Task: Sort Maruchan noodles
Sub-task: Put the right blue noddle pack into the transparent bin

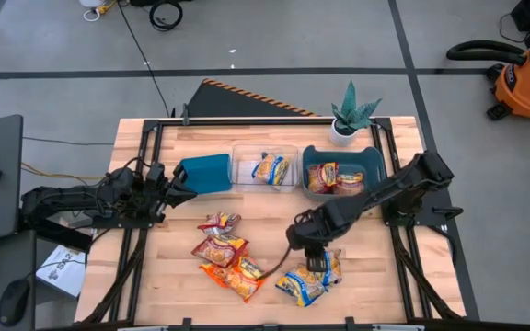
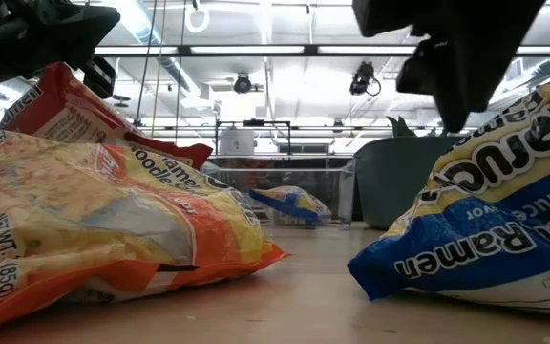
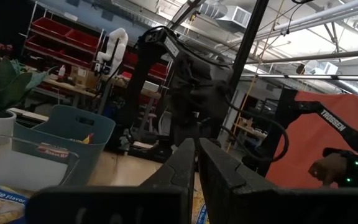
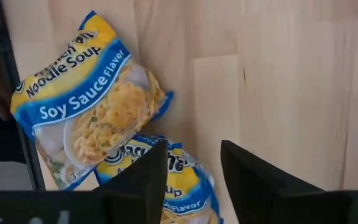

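Two blue-and-yellow noodle packets point(image 1: 309, 279) lie flat near the table's front edge. My right gripper point(image 1: 318, 262) hangs open just above them. In its wrist view the fingers point(image 4: 193, 152) straddle the edge of the nearer Soy Sauce packet point(image 4: 166, 186), and the other packet point(image 4: 86, 102) lies beyond. Two red packets point(image 1: 219, 222) and an orange one point(image 1: 221, 247) point(image 1: 237, 278) lie left of centre. My left gripper point(image 1: 184, 186) is shut at the left wall of the teal bin point(image 1: 206, 173). My left gripper point(image 3: 196, 155) lies level, pointing toward the table's right, with its shut tips at the teal bin's left wall point(image 1: 182, 176). Whether they touch it I cannot tell.
A clear bin point(image 1: 265, 151) holds one blue-and-yellow packet point(image 1: 271, 168). A grey-blue bin point(image 1: 313, 156) beside it holds red packets point(image 1: 334, 176). A potted plant point(image 1: 350, 115) stands at the far edge. Bare wood lies right of the blue packets and in the middle.
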